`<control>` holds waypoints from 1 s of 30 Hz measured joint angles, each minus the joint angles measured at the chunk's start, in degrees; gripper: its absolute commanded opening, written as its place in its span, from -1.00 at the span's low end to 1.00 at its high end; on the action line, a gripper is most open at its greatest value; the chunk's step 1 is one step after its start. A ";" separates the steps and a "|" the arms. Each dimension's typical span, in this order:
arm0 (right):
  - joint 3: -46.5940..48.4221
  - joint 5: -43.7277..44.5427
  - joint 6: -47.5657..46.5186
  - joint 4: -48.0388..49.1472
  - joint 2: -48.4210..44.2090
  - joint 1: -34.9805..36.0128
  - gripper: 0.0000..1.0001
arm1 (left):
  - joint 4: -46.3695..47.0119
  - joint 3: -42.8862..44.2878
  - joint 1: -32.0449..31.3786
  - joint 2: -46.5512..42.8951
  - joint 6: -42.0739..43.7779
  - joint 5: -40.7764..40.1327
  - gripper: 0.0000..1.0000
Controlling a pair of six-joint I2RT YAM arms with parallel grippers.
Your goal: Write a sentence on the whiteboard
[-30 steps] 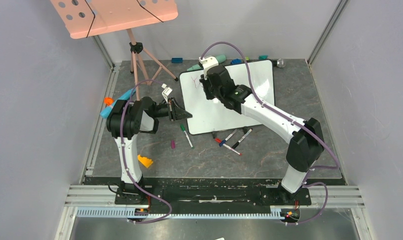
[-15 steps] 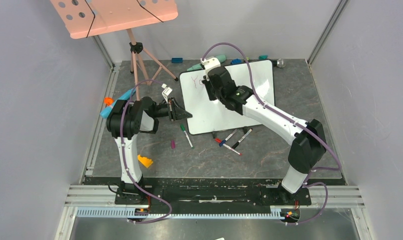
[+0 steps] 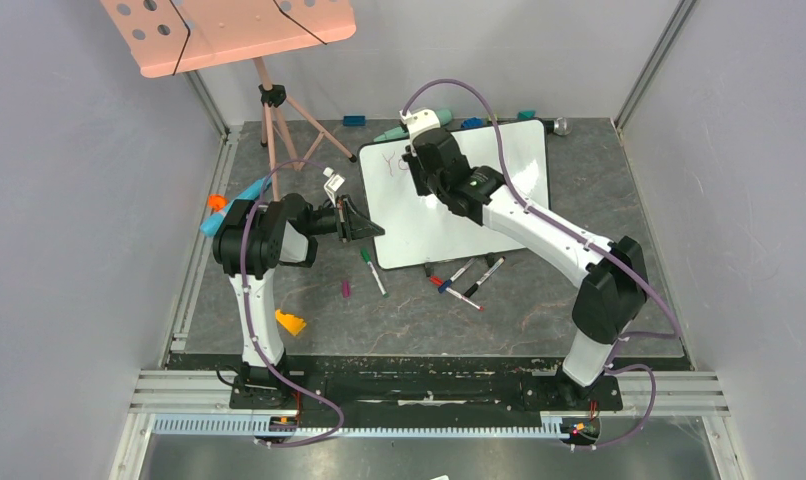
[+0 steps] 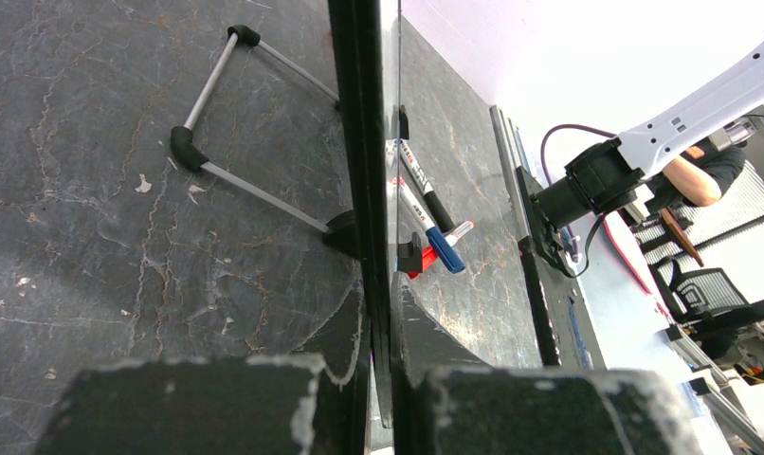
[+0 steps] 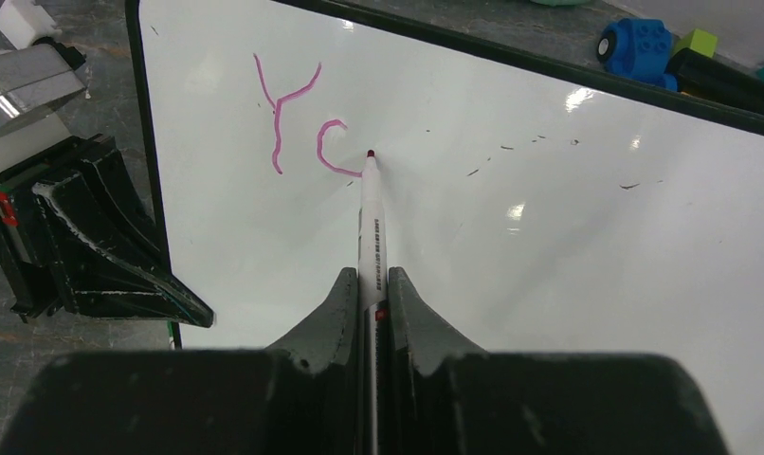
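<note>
At the far left a pink board (image 3: 229,30) with holes sits on a tripod (image 3: 276,115). Nearer, a yellow wedge (image 3: 290,322) lies on the table (image 3: 539,320) just beside the left arm (image 3: 254,240). That arm reaches sideways toward the middle, and the left claw (image 3: 364,225) is clamped on the left edge of the whiteboard (image 3: 524,165). In its wrist view the dark frame runs straight between the two fingers (image 4: 445,398), and a wire foot (image 4: 208,123) shows on the table alongside the frame.

Just in front of that claw lie a green marker (image 3: 372,270) and a small magenta cap (image 3: 346,289), a little apart from each other.

The whiteboard sits in the far middle of the table, turned slightly askew. Of the sentence (image 5: 277,133) I can see a magenta Y and, just to its right, an open curve like a c, both near the board's upper left corner.

The right claw (image 5: 369,277) is closed narrow around a marker (image 5: 371,218), whose dark red tip touches the glossy surface at the lower end of the curve. The right arm (image 3: 549,235) stretches across the board from the near right.

Along the board's near edge a few loose markers (image 3: 469,280) lie in a small cluster. Beyond the far edge sits a blue block (image 5: 637,47).
</note>
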 measured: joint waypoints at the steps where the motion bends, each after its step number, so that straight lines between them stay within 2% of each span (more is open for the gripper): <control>1: 0.13 0.00 -0.02 -0.07 0.04 0.00 -1.00 | 0.00 0.00 0.00 0.00 -0.02 0.00 -0.96; 26: 2.05 -4.09 0.04 1.70 1.77 -0.09 -1.00 | -0.13 0.00 0.00 0.00 0.00 0.00 -0.96; 30: -0.74 -6.54 0.09 4.81 0.37 -0.33 -1.00 | 0.09 0.00 -0.02 0.00 0.02 0.17 -0.96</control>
